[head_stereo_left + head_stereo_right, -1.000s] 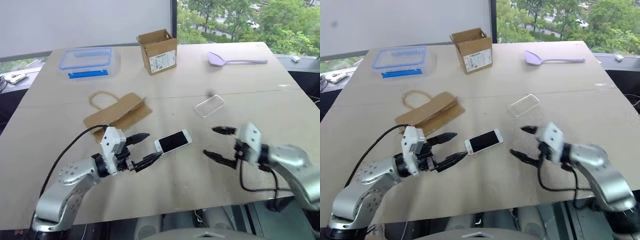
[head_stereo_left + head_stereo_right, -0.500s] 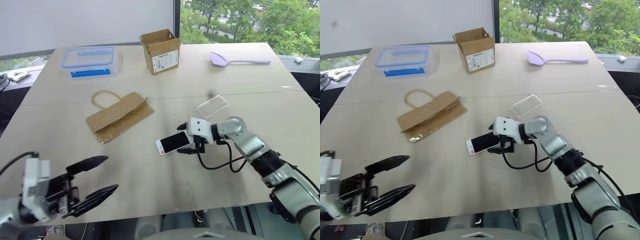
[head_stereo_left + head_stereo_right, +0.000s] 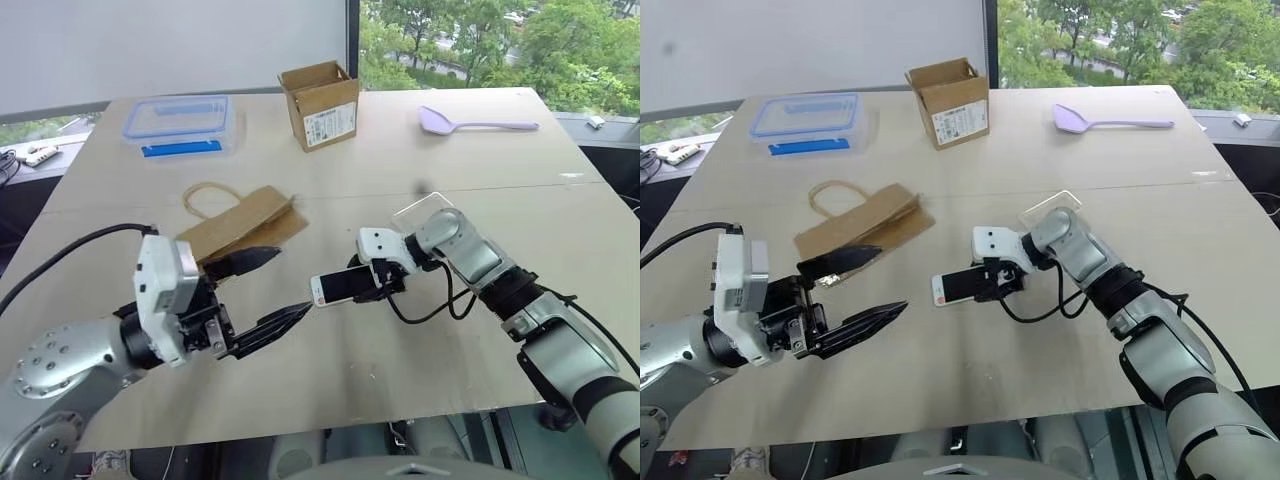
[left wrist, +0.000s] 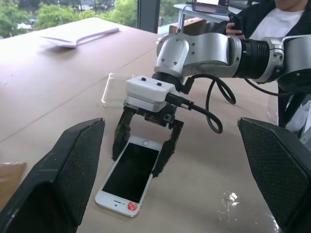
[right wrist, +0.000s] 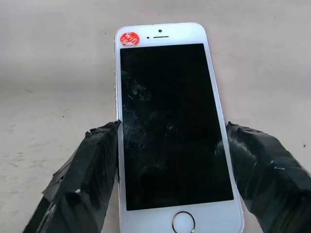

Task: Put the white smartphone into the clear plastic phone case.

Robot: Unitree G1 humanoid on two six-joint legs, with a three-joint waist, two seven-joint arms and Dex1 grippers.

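right tool point(image 4: 144, 144) straddles white smartphone point(image 4: 129, 174); left tool point(image 3: 262, 290) spread wide

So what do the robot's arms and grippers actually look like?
Both arms are silver-grey metal with black joint rings. Each ends in a white boxy wrist block carrying two black pointed fingers: left gripper, right gripper. A loose black cable loops from each wrist.

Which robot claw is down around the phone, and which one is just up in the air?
The right gripper is the one at the white smartphone, one black finger along each long side. The left gripper hangs wide open above the table, nothing between its fingers.
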